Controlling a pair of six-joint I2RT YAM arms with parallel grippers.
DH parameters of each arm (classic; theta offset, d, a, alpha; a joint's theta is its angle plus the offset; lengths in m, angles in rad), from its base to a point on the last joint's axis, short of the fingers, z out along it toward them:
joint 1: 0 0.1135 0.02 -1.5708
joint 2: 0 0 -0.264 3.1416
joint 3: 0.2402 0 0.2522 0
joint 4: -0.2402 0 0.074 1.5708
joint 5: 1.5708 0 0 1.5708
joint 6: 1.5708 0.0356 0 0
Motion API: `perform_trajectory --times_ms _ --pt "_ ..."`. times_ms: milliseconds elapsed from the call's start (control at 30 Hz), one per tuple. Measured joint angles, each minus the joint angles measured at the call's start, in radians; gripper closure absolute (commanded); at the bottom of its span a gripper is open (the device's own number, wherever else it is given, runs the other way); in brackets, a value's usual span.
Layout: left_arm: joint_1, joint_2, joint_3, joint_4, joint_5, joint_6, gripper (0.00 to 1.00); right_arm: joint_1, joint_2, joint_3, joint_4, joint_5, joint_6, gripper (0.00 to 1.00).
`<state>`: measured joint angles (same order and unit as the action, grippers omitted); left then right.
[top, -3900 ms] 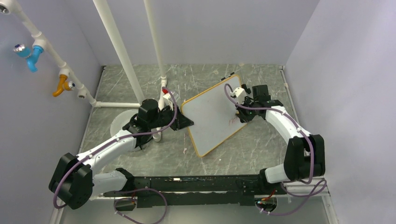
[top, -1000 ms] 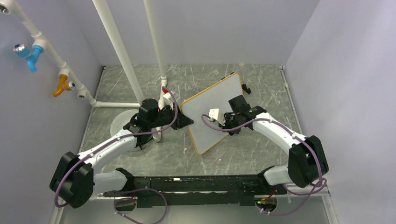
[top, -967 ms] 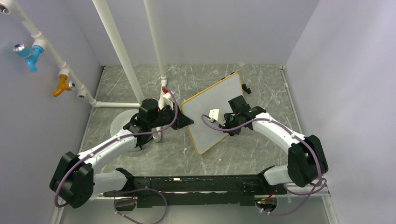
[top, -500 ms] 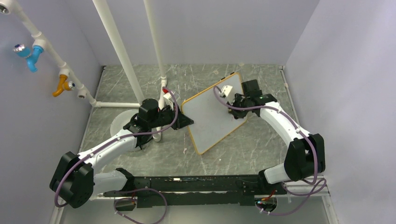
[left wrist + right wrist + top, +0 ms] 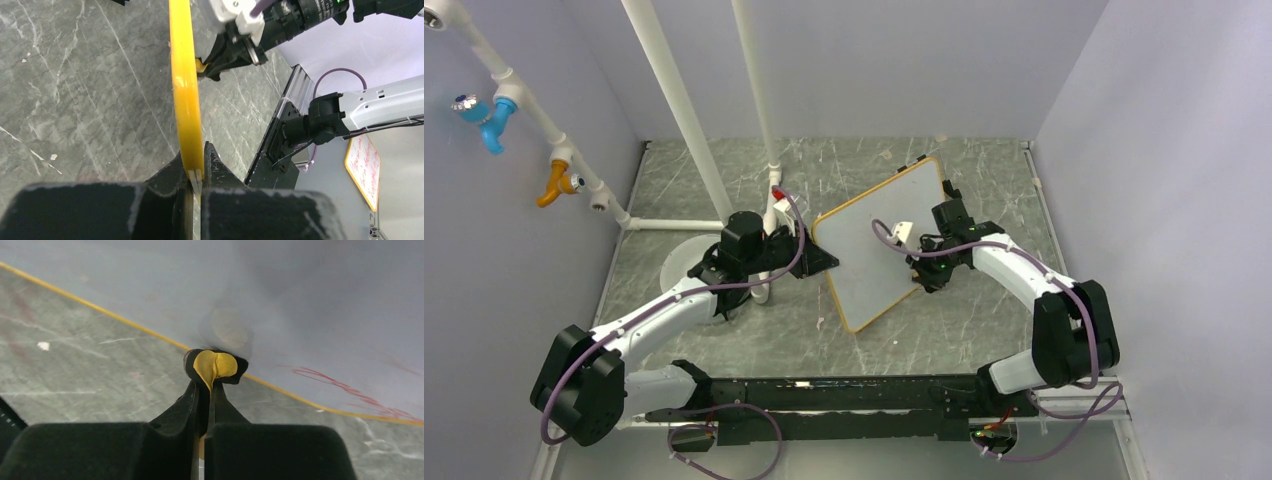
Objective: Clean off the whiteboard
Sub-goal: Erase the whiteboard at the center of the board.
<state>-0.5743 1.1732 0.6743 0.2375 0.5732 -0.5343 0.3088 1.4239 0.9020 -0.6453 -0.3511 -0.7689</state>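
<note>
The whiteboard (image 5: 874,245), white with a thin orange frame, is held tilted on edge over the table. My left gripper (image 5: 827,262) is shut on its left frame edge; in the left wrist view the orange frame (image 5: 184,90) runs up from between my fingers (image 5: 197,167). My right gripper (image 5: 924,272) is shut on a small yellow-and-black eraser pad (image 5: 215,365) and presses it against the board face (image 5: 300,300) by its lower right edge. A red scrawl (image 5: 350,390) lies on the board just right of the pad.
White pipes (image 5: 686,130) stand upright at the back left, with a round white disc (image 5: 682,268) on the marble table under my left arm. Blue (image 5: 486,115) and orange (image 5: 556,182) valves hang on the left wall. Walls enclose the table on three sides.
My right gripper swept the pad from the board's lower edge part way up its right side, then back down to the lower right edge. The left gripper and board have stayed put.
</note>
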Motion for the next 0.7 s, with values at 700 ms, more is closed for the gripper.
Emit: perform_trajectory --times_ms 700 --pt "0.009 0.0 -0.002 0.002 0.002 0.009 1.0 0.024 0.031 0.131 -0.028 0.031 0.082 1.0"
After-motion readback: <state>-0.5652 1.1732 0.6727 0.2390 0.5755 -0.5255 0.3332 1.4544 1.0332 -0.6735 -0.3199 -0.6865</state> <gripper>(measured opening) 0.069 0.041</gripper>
